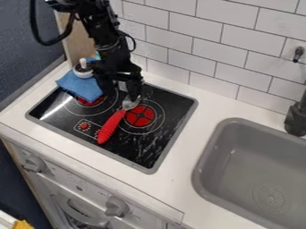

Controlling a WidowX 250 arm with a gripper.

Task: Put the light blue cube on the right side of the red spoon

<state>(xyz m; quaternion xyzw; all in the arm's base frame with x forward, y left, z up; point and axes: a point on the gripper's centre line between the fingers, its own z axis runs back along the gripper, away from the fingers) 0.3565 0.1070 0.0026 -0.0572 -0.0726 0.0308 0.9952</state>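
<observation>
White tiles back the desk. One black tool hangs near one red spoon on one stove, probably for the placing; I cannot tell its opening, its hold or the cube's place. One blue cloth and one pot seem set aside.

One red spoon; one blue cloth; one sink; one stovetop; two red burners; two front knobs.
</observation>
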